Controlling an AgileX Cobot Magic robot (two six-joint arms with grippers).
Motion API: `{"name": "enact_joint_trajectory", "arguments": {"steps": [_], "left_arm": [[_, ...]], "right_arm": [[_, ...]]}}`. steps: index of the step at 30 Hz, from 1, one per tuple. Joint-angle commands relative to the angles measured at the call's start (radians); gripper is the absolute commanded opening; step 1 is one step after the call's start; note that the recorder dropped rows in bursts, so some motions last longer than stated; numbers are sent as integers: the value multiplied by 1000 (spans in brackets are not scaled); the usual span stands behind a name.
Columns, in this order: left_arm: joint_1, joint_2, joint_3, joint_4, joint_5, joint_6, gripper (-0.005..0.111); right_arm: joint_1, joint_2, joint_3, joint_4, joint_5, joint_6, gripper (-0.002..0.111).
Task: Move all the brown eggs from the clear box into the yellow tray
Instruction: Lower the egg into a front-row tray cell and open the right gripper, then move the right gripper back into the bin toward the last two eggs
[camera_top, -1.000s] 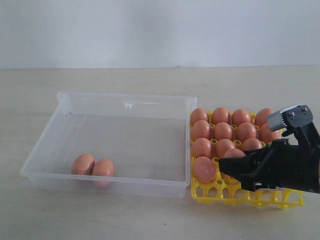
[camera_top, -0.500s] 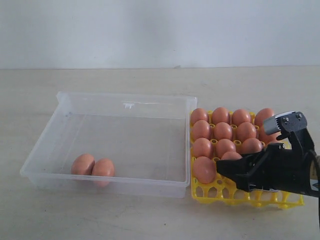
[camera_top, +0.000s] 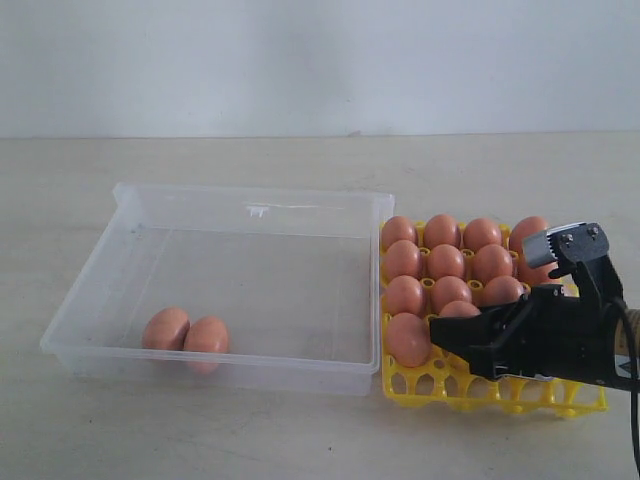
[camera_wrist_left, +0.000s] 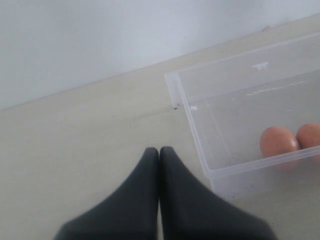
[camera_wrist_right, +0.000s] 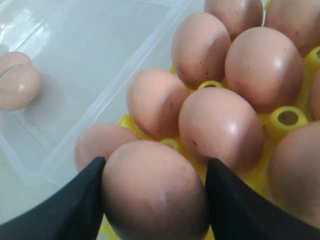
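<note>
Now; clear box (camera_top: 250, 189): 2 brown eggs (camera_top: 167, 328); right end effector (camera_wrist_right: 155, 167): grips 1 egg (camera_wrist_right: 155, 200); left end effector (camera_wrist_left: 159, 151): closed

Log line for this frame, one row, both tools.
right tool: shut on brown egg, at yellow tray near row | left tool: shut, empty, beside clear box | two eggs left in box

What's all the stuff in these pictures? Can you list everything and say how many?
table: one, pale beige, under everything
wall: one, white, behind the table
clear box: one, see-through, left of the tray
yellow tray: one, yellow, right beside the box
loose eggs: two, brown, touching, in the box
tray eggs: about twelve showing, brown, in tray cups, some may be hidden
held egg: one, brown, over the tray's front row
left gripper: one, black, shut, outside the box
right gripper: one, black, around the held egg
</note>
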Motion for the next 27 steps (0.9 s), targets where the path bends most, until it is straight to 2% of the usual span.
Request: {"name": "enact_joint_trajectory", "arguments": {"steps": [1,11,14,20,25,27], "left_arm": [[1,-2,-1,-8,-8,0,-4],[1,-2,-1,-8,-8,0,-4],[1,-2,-1,-8,-8,0,-4],[1,-2,-1,-8,-8,0,-4],[1,-2,-1,-8,-8,0,-4],[1,-2,-1,-8,-8,0,-4]], "right_arm": [[2,1,-8,2,-21,-9,62],[2,1,-8,2,-21,-5,64],[0,-24,-8,-11,-32,56,64],[0,-154,-10,21,-113,91,63],[0,-284,-82,55,-121,101,63],[4,-321,-135,40,-159,171,56]]}}
